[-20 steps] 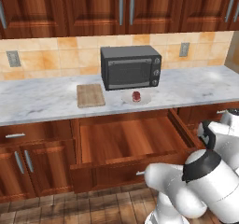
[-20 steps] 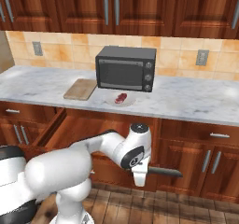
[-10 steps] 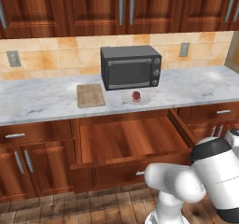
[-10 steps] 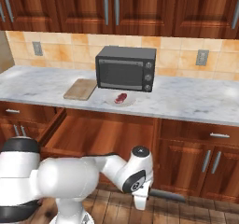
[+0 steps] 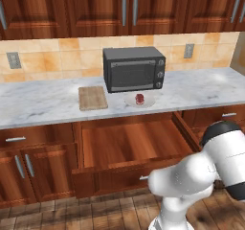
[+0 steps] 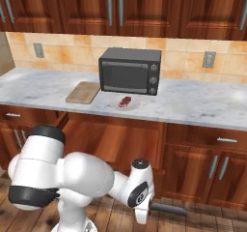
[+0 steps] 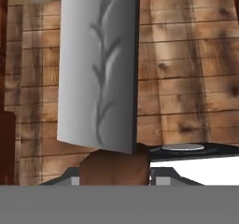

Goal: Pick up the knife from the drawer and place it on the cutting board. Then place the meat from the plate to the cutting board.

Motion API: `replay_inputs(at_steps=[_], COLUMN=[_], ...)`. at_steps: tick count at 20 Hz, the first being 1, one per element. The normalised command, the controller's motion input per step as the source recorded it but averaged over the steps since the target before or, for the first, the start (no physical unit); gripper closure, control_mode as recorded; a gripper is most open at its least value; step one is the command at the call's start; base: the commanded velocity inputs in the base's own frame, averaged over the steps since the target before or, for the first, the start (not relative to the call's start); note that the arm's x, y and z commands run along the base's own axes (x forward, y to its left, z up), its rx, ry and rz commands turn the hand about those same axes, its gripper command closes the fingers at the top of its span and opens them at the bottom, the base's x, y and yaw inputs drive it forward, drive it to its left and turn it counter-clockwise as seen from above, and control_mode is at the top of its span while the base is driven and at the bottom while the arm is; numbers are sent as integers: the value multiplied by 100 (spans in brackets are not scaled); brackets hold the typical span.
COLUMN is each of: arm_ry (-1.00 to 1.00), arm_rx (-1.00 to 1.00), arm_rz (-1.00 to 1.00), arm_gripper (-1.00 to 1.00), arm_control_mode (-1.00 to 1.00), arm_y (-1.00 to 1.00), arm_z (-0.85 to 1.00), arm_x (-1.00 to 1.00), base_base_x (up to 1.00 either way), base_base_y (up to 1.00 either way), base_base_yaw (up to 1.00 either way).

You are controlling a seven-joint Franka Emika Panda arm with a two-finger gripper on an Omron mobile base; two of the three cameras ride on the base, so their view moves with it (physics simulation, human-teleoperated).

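The bench [image 5: 48, 104] is a long marble top running under dark wooden wall cupboards [image 5: 72, 8], with a black microwave [image 5: 134, 69] standing at its back. Below it the drawer [image 5: 129, 145] is pulled well out; in the left base view its wooden floor looks bare. The robot's white arm [image 6: 82, 178] is folded low in front of the lower cupboards, with its wrist down near the plank floor [image 7: 186, 78].

On the bench, the cutting board [image 5: 93, 97] lies flat just left of the microwave, with nothing on it. The plate [image 6: 116, 105] sits in front of the microwave, near the board but apart from it, and the meat [image 6: 125, 101] rests on it, 1 small red piece.

The end effector [image 6: 141, 216] hangs low beside the cupboard fronts, well below the bench. Its jaws are drawn in narrow on the knife [image 7: 100, 69]: in the hand view the brown handle sits between the 2 finger tips and the broad grey blade reaches away over the floor. In the right base view a dark length of the knife sticks out sideways from the end effector, level with the floor.
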Motion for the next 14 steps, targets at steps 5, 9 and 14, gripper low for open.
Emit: replay_inputs(at_steps=[5, 9, 14], arm_ry=[0, -1, -14], arm_rx=[16, 14, 1], arm_rz=[2, 3, 2], arm_gripper=[100, 100, 100], arm_control_mode=[-100, -100, -100], arm_y=[0, 0, 0], arm_z=[-13, -17, -4], arm_x=[32, 41, 55], base_base_x=[0, 0, 0], base_base_y=[0, 0, 0], base_base_yaw=[0, 0, 0])
